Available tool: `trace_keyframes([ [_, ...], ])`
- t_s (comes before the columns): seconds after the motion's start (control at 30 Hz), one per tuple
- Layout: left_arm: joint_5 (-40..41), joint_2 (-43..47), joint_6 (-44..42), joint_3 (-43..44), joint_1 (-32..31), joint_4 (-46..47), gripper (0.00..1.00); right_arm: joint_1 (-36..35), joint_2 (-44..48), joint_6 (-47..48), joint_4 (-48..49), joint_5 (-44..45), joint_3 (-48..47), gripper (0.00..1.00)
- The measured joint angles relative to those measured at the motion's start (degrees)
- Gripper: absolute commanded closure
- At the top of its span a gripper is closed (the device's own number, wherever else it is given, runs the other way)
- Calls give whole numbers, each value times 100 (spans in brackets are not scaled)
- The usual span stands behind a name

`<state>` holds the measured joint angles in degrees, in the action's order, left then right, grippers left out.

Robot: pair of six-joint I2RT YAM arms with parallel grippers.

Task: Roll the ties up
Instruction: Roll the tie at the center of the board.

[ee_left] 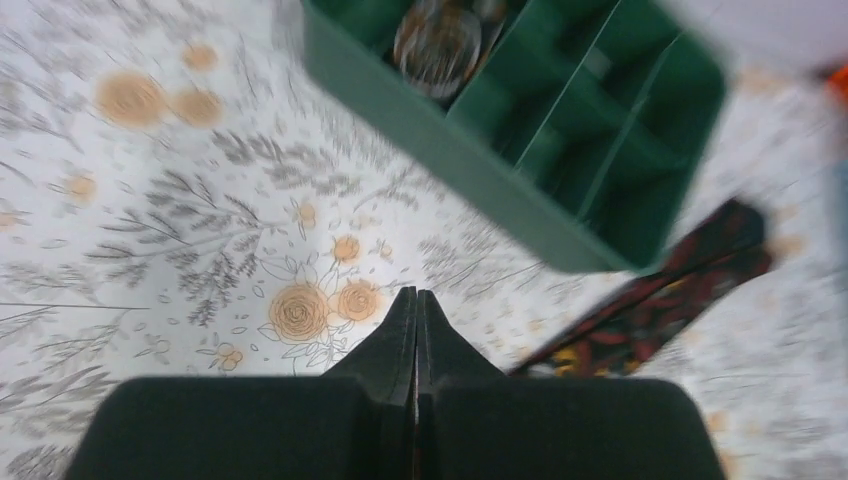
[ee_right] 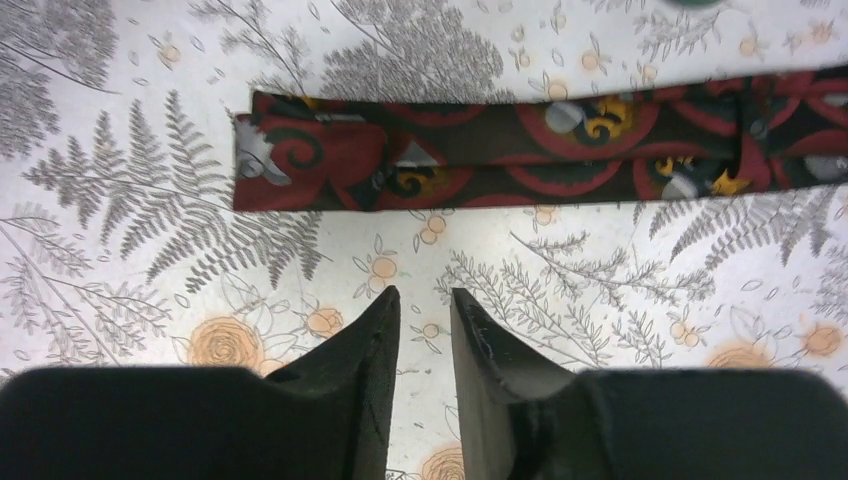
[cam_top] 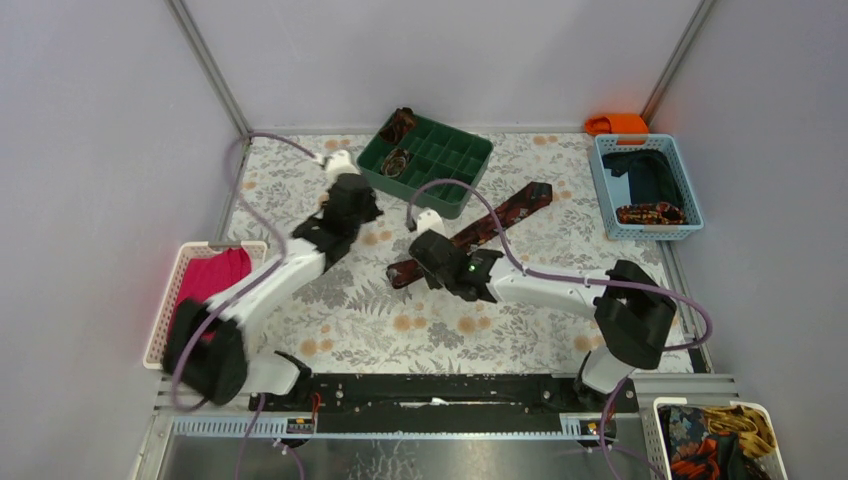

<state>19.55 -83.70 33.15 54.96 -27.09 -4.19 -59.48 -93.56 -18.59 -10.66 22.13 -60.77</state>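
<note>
Tie [ee_right: 520,150] lies flat and unrolled on the flowered table [ee_right: 120,300], stretched crosswise just ahead of the right claw [ee_right: 420,300] and clear of its fingertips. That claw's jaws stand slightly parted with nothing between them. The left claw [ee_left: 416,297] is clenched tight and empty, with the tie's wide end off to its right. Ahead of it sits the green tray [ee_left: 560,230] with 2 coiled ties [ee_left: 437,40] inside

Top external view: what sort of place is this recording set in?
Probably a robot test cell, not a home: plain grey partition walls on metal framing, a floral-print cloth-covered table, and sorting containers such as the green compartmented plastic tray and blue slatted plastic basket.
</note>
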Motion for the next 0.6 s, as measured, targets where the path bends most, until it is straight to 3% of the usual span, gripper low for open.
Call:
trace_keyframes([
  [0.23,728,3390,501,-619,-105,-476,97,-286,-592,544,-494,262,-1113,52],
  [0.3,896,3954,560,-699,-107,-691,97,-437,-981,691,-608,358,-1493,48],
  [0.4,1128,4323,588,-706,-105,-1010,97,-632,-1515,866,-752,411,-1952,44],
  [0.6,1193,4253,588,-706,-107,-1471,98,-802,-2232,1064,-999,420,-2579,38],
])
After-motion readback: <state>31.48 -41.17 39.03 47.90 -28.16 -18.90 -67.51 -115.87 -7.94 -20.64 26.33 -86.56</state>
